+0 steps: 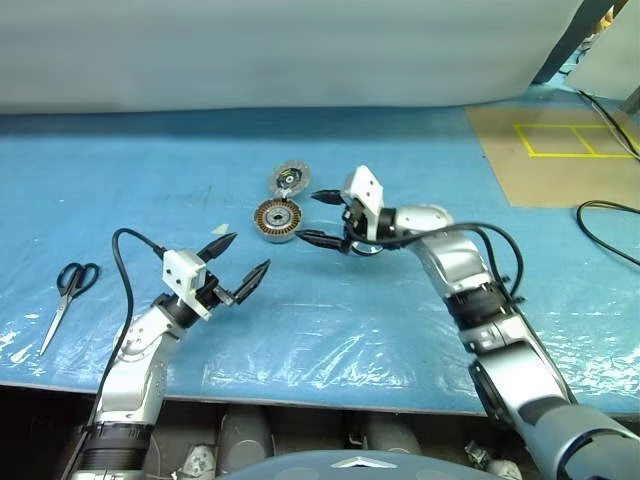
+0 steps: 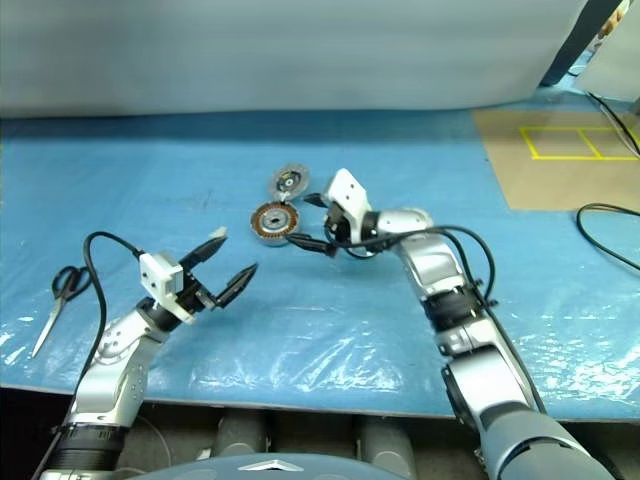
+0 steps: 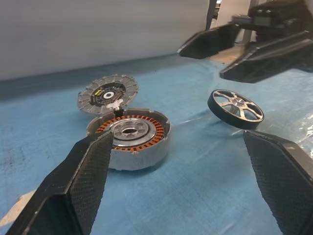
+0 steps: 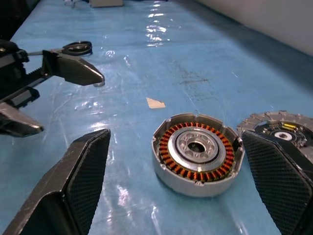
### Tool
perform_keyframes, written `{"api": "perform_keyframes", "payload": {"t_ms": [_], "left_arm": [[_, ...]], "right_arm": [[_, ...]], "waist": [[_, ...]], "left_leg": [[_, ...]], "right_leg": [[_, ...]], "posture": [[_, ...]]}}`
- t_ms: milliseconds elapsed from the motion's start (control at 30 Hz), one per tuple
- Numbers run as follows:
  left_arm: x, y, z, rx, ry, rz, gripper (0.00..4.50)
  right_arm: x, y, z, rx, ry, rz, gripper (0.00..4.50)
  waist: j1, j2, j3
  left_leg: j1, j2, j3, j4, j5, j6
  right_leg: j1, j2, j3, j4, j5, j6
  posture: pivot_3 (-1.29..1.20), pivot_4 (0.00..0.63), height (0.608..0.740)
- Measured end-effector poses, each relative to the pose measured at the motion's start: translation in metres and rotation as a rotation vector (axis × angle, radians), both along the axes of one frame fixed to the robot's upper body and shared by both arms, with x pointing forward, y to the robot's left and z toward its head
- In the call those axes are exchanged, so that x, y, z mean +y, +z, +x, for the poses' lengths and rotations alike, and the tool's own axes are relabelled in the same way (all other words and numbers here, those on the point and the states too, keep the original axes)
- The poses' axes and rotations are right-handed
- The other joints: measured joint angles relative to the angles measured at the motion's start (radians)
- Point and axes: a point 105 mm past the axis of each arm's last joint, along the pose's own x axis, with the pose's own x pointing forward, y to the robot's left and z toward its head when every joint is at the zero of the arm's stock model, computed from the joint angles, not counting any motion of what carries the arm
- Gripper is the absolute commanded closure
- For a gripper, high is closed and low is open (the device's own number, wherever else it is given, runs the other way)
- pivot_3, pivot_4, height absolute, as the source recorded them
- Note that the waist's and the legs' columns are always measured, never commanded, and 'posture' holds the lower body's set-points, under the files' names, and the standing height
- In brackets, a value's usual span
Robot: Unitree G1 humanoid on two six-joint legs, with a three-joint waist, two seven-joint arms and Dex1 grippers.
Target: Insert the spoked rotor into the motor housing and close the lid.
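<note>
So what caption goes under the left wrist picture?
Open motor housing with its lid propped behind it, spoked rotor lying nearby on blue plastic.

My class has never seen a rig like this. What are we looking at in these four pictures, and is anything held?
A two-armed humanoid robot stands at a blue plastic-covered table. Two pictures are from its head cameras, two from wrist cameras looking along the black fingers. On the table lie a round silver motor housing with copper windings, a flat grey ribbed lid beside it, a small silver-spoked rotor and black-handled scissors. The left gripper and right gripper are open, holding nothing.
</note>
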Motion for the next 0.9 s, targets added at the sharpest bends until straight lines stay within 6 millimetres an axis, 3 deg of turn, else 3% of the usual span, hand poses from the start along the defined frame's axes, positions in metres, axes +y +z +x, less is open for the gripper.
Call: {"api": "perform_keyframes", "payload": {"t_ms": [133, 433, 667, 900], "left_arm": [[0.003, 0.0, -0.007, -0.002, 0.039, -0.009, 0.02], [0.008, 0.001, -0.025, -0.001, 0.125, -0.022, 0.02], [0.009, 0.003, -0.026, -0.006, 0.154, -0.024, 0.02], [0.01, 0.005, -0.028, -0.008, 0.17, -0.022, 0.02]], "right_arm": [[0.02, -0.003, 0.011, -0.012, 0.079, -0.143, 0.0], [0.044, -0.017, 0.02, -0.045, 0.205, -0.416, 0.0], [0.052, -0.029, 0.027, -0.093, 0.16, -0.562, 0.0], [0.045, -0.039, 0.033, -0.102, 0.112, -0.623, 0.0]], "waist": [[-0.001, 0.0, 0.0], [0.0, 0.0, 0.0], [0.0, 0.001, 0.001], [0.0, 0.001, 0.001]], "left_leg": [[-0.002, 0.0, 0.0, 0.0, 0.0, 0.0], [-0.017, 0.008, 0.0, 0.008, 0.0, 0.007], [-0.016, 0.01, 0.0, 0.013, -0.002, 0.004], [-0.016, 0.011, 0.001, 0.016, -0.002, 0.004]], "right_leg": [[-0.003, 0.0, 0.0, 0.001, 0.0, 0.0], [-0.013, 0.002, -0.007, 0.005, 0.0, -0.003], [-0.015, 0.002, -0.007, 0.016, -0.002, -0.007], [-0.015, 0.002, -0.007, 0.019, -0.003, -0.007]], "posture": [[0.0, 0.15, 0.74], [0.0, 0.15, 0.74], [0.0, 0.15, 0.74], [0.0, 0.15, 0.74]]}}
